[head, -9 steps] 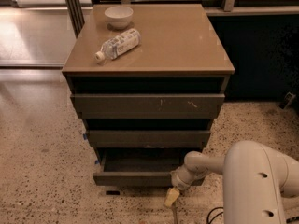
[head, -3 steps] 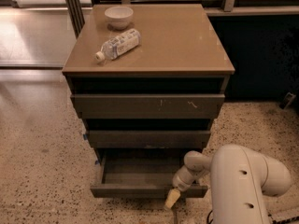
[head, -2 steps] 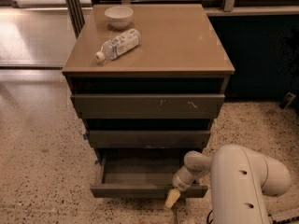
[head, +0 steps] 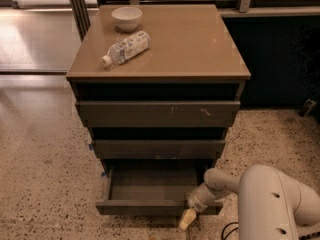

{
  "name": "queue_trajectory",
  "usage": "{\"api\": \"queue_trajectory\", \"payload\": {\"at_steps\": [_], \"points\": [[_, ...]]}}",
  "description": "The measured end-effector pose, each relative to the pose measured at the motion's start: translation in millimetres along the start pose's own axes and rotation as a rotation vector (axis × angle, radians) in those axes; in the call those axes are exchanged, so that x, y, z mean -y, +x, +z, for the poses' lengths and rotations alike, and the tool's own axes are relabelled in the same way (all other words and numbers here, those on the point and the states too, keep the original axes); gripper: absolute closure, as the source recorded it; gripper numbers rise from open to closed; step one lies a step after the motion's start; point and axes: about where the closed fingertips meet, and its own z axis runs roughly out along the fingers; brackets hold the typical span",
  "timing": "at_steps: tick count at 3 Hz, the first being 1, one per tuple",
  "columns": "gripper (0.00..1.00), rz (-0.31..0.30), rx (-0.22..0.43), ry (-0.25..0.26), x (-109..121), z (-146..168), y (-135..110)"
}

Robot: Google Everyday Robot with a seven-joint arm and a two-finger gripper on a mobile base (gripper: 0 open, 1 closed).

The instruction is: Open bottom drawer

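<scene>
Although my gripper (head: 189,218) meets the bottom drawer (head: 150,186), a shallow matte tray, at its right front corner, I cannot tell its grip.

Bottle label (head: 131,45) unreadable — tool (head: 187,219) at bottom drawer (head: 145,207).

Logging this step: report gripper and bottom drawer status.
Gripper low at bottom drawer front's right end. Drawer pulled out, inside showing. Plastic bottle and bowl up on cabinet top, off its path.
</scene>
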Motion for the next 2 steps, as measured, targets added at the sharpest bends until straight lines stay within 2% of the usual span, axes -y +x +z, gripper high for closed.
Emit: {"api": "queue_trajectory", "payload": {"at_steps": [1, 2], "points": [[0.0, 0.017, 0.007, -0.003, -18.5, -3.0, 7.4], [0.0, 0.025, -0.001, -0.035, -37.7, 5.6, 16.4]]}}
